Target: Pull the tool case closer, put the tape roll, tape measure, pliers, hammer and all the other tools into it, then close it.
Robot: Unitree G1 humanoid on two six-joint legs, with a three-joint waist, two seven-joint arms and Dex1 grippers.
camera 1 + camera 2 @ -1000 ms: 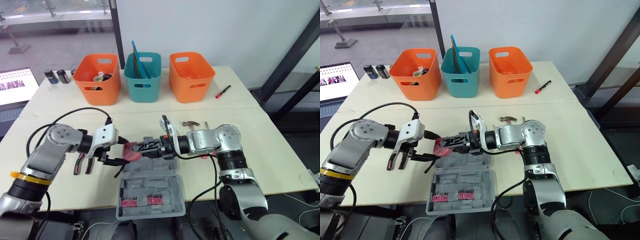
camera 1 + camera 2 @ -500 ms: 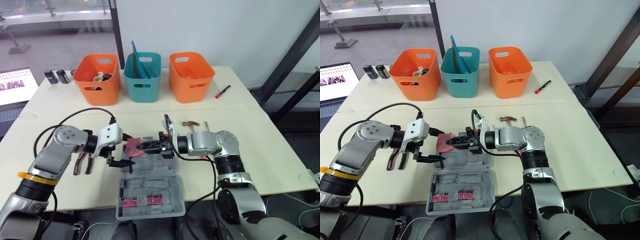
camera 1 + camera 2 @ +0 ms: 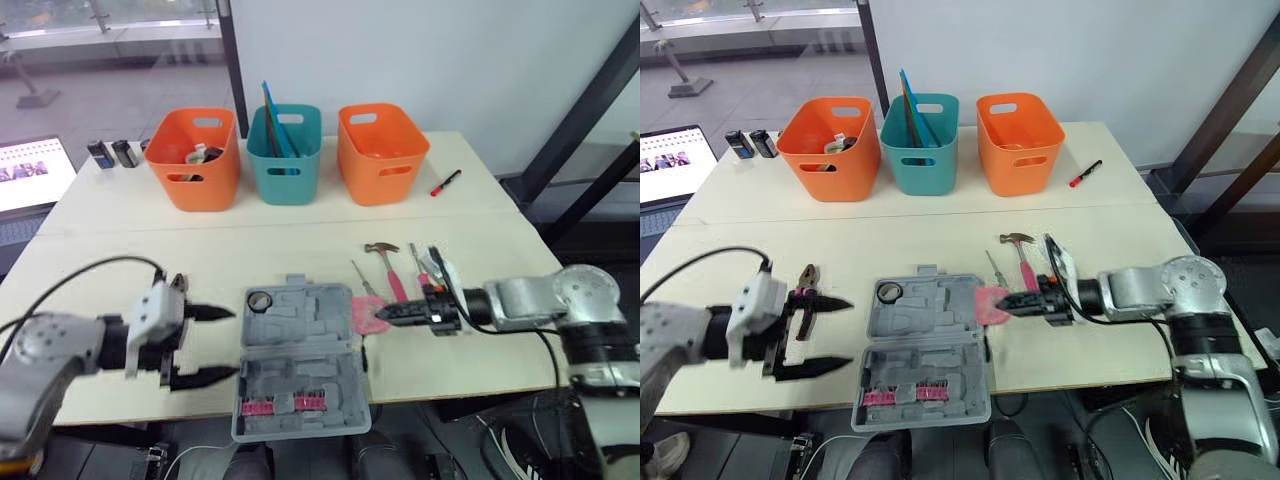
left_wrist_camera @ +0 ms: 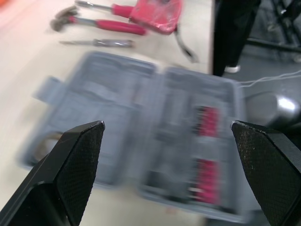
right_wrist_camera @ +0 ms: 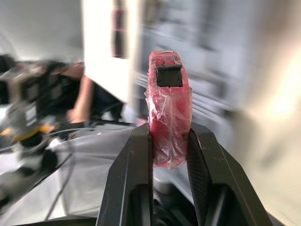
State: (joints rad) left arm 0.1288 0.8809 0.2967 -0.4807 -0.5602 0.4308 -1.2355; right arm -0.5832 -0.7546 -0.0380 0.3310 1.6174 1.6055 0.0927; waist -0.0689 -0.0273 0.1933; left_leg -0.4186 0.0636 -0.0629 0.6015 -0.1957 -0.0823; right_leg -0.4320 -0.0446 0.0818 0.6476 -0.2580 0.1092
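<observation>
The red tape measure, wrapped in clear film, is pinched flat between the two fingers of the right gripper, which are closed hard against its broad sides; its black slide faces back towards the wrist. Gripped by its faces like this, it should go edge-first onto the table. It hangs at the fingertips, just beside the right edge of the open grey tool case, so I judge the step in hand to be carrying it over the case to drop it in

Ahead of those fingertips, the tape roll already lies in the far corner of the case's far half; strips of red bits fill the near half. On the far side of the right gripper's fingers, the hammer, a screwdriver and another red-handled tool lie loose on the table

The left gripper is spread wide and holds nothing, pointing at the case's left edge, probably ready to steady it. The pliers lie just beside its far finger

No brand, label or writing can be read on the tape measure or the case
</observation>
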